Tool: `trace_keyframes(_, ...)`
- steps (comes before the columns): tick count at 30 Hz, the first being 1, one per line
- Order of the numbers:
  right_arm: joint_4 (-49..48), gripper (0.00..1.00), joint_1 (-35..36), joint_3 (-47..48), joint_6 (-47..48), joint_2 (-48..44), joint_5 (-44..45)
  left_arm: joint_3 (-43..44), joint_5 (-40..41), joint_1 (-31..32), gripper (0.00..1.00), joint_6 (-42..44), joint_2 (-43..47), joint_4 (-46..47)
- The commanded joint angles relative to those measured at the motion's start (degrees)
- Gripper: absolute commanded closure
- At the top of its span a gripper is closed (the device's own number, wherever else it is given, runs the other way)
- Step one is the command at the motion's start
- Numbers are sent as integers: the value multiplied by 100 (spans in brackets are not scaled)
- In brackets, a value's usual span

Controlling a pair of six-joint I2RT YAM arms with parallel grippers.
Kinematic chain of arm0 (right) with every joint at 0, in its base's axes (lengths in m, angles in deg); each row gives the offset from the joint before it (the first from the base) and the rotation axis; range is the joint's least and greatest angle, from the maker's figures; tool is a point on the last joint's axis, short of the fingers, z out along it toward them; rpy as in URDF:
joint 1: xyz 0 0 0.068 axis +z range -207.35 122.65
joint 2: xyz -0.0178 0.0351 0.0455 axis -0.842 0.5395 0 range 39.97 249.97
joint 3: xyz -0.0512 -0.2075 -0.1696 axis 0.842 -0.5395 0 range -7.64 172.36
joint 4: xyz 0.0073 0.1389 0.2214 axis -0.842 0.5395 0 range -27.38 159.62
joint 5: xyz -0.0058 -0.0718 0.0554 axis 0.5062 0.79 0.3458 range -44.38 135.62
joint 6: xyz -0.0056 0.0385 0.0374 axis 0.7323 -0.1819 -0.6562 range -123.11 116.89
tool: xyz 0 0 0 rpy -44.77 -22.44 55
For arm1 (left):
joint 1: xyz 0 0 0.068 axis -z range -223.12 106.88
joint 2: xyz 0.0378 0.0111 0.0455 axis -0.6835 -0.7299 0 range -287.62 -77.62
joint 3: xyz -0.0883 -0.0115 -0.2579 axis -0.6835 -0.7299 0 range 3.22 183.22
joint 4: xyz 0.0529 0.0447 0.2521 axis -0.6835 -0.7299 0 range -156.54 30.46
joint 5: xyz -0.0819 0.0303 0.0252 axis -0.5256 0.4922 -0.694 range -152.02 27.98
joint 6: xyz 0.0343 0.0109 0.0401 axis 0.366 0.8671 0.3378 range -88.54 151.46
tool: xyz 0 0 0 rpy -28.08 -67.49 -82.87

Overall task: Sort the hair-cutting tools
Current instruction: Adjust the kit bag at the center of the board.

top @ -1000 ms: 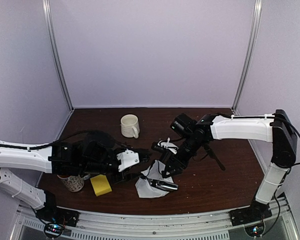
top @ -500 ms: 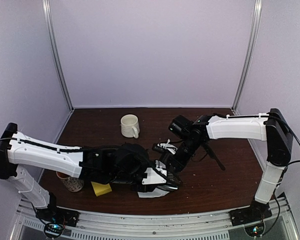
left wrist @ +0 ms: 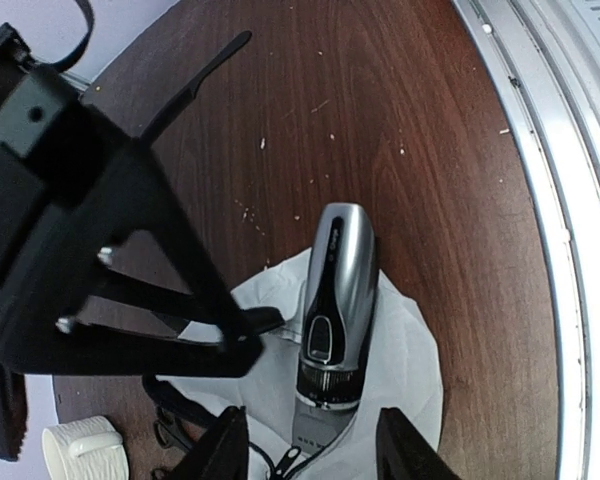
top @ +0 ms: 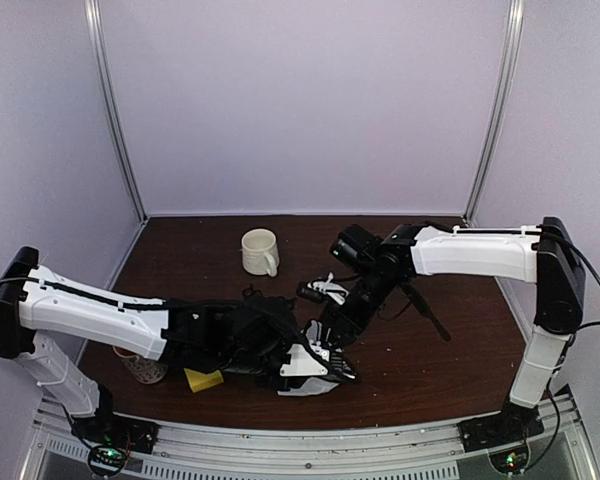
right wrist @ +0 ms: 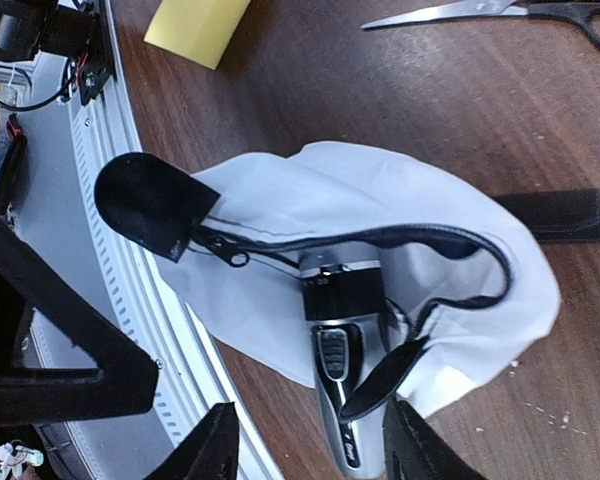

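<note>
One clipper [left wrist: 335, 310] lies half in the pouch [left wrist: 410, 350] on the worktop [left wrist: 380, 120]. The left gripper [left wrist: 310, 432], by the sponge [right wrist: 195, 25] a second ago, now hangs wide astride its head; the right gripper [right wrist: 310, 440] hovers wide too. A grasp looks next.

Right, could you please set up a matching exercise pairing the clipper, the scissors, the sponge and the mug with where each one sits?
Things:
1. hair clipper
2. scissors
3. yellow sponge
4. cream mug

Places:
A. upright toward the back
B. lying on the white zip pouch
C. flat on bare wood, blades closed
D. near the front edge of the table

Pairs: 1-B, 2-C, 3-D, 4-A
</note>
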Motion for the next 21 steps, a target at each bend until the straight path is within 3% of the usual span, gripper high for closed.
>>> trace_keyframes(1,267,49,312,228,-150,305,456,-144,72,20,54,-263,415,60)
trace_keyframes(9,233,56,297,196,-440,311,1446,-171,62,19,54,-414,456,30)
trace_keyframes(14,230,58,263,366,-528,456,1339,-88,73,20,54,-405,338,98)
trace_keyframes(16,263,67,245,457,-542,600,1187,-47,78,20,54,-344,285,110)
trace_keyframes(18,293,87,229,501,-526,672,1051,38,110,20,54,-249,153,99)
trace_keyframes(20,242,100,206,440,-526,594,967,256,96,11,52,-148,-66,-25)
trace_keyframes(21,221,100,197,405,-517,537,958,401,84,11,52,-115,-187,-92)
